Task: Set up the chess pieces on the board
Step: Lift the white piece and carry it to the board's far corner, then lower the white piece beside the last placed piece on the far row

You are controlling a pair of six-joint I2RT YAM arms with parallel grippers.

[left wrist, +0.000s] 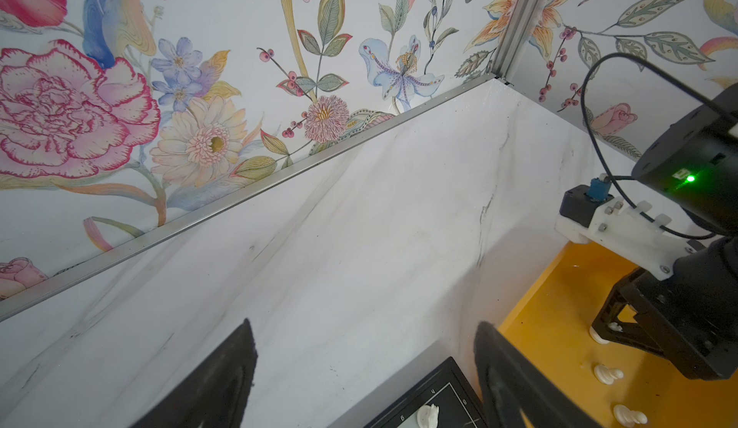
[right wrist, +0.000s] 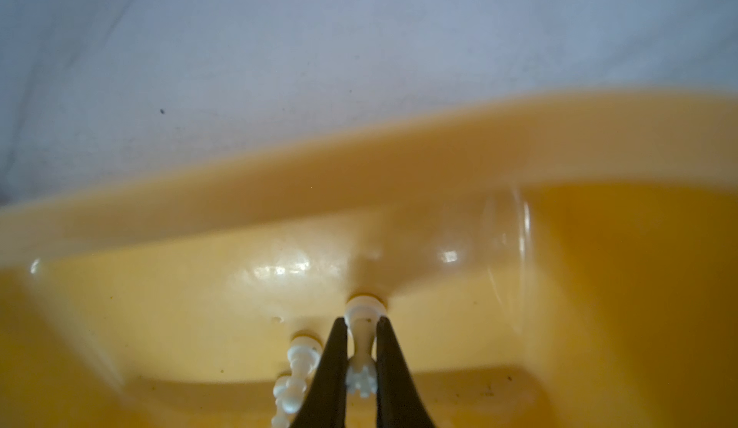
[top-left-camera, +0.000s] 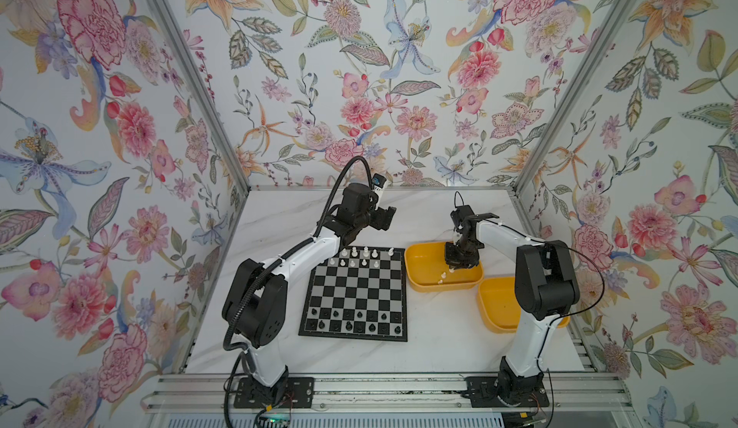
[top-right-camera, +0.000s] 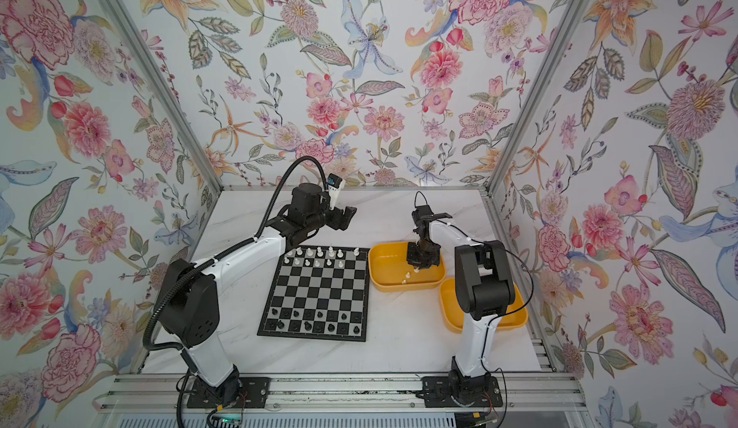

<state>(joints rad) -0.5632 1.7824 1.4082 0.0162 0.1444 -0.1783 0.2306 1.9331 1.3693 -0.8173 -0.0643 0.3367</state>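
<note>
In the yellow tub (top-left-camera: 423, 271), white chess pieces (left wrist: 608, 374).

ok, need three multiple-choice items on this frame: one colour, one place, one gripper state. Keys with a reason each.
1. The near rows of the board hold pieces that are:
A white
B black
C mixed

2. The right gripper is:
A over the board
B inside a yellow tub
C resting on the table

3. The left gripper is:
A open, empty
B shut on a piece
C shut, empty

1 B: every piece in those rows is black.
2 B: its tips are down in the tub, clamped on a white piece.
3 A: its jaws stand wide apart with nothing between them.
</note>
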